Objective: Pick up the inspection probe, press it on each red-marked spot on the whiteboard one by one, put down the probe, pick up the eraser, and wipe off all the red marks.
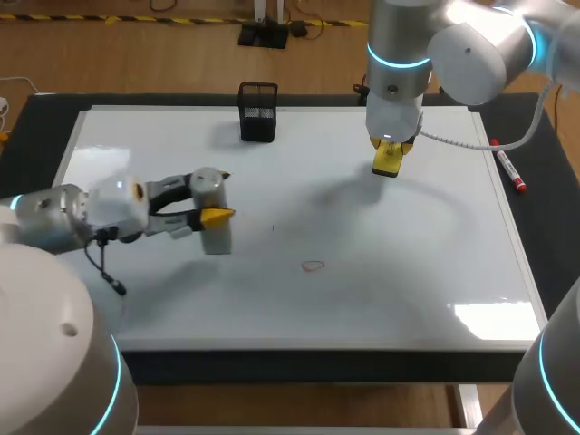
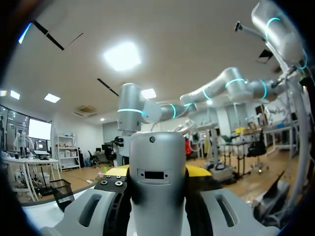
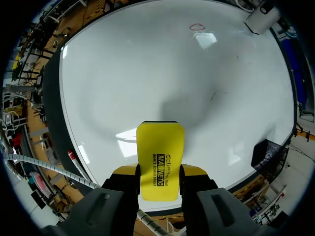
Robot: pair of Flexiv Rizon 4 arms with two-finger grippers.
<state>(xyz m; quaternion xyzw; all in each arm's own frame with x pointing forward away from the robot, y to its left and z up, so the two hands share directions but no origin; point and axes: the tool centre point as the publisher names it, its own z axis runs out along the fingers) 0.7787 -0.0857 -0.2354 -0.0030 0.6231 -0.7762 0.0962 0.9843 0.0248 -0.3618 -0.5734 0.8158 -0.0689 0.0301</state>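
The inspection probe, a pale grey block-shaped body, sits in the left hand over the left part of the whiteboard. The yellow-tipped fingers are clenched on it from two sides. From the head view I cannot tell whether its lower end touches the board. In the left wrist view the probe stands upright between the left hand's fingers, with a dark slot on the face toward the camera.

Behind it, near the board's far edge, stands a black mesh holder. Right of the probe and nearer the front edge is a small red mark, a thin loop, apart from both hands.

Further right, the right hand hangs above the board's far right part, grasping the yellow eraser. In the right wrist view the eraser is pinched between the right hand's fingers, with the red mark well ahead of it.

A red-capped marker lies on the table just beside the whiteboard's right edge.
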